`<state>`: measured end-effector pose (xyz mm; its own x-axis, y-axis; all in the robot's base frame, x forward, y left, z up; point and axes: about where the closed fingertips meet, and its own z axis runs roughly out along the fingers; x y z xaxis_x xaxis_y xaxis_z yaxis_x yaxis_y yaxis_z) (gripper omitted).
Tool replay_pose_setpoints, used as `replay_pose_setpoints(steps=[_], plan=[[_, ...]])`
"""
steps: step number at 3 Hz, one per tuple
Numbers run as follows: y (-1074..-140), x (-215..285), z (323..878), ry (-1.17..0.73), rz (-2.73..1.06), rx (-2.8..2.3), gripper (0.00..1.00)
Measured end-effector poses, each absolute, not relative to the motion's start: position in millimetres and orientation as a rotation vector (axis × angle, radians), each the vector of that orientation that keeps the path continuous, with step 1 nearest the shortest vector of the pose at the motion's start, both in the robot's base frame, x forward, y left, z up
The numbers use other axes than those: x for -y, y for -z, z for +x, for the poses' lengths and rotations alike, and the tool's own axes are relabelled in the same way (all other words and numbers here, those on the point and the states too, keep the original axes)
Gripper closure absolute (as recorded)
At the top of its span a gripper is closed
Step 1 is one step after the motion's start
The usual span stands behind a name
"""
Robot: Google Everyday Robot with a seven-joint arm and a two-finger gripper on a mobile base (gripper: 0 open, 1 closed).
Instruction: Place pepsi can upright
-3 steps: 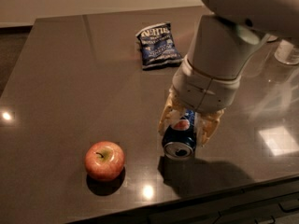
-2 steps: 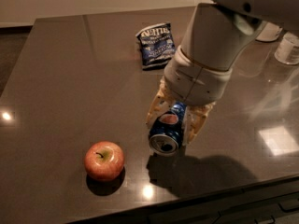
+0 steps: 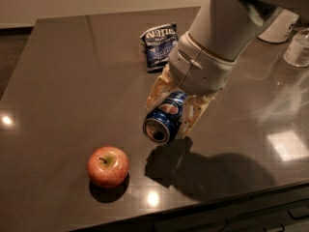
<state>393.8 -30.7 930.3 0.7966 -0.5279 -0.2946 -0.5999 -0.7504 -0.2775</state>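
One solid grab: holds the pepsi can (image 3: pixel 167 111) tilted in the gripper (image 3: pixel 166 122), up off the desk (image 3: pixel 72 71), right of the apple (image 3: pixel 107 166).

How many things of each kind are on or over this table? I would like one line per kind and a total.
Drink can: 1, the pepsi can, held above the table in the jaws of the gripper.
Fruit: 1, the apple.
Snack bag: 1, the chip bag.
Containers, far right: 2, a white container and a clear container.
Total: 5.
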Motion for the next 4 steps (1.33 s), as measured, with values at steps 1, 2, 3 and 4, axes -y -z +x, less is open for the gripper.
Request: replay_pose_setpoints(steps=[1, 2, 3, 4], plan=[[-931.8, 30.1, 394.9, -0.273, -2.62, -0.858, 1.0], [-936.3, 25.7, 405.8, -0.248, -2.555, -0.953, 1.0], [-942.1, 15.9, 420.5, -0.217, -2.437, -1.105, 1.0], [-941.6, 7.0, 433.1, -0.226, -2.326, -1.227, 1.0]])
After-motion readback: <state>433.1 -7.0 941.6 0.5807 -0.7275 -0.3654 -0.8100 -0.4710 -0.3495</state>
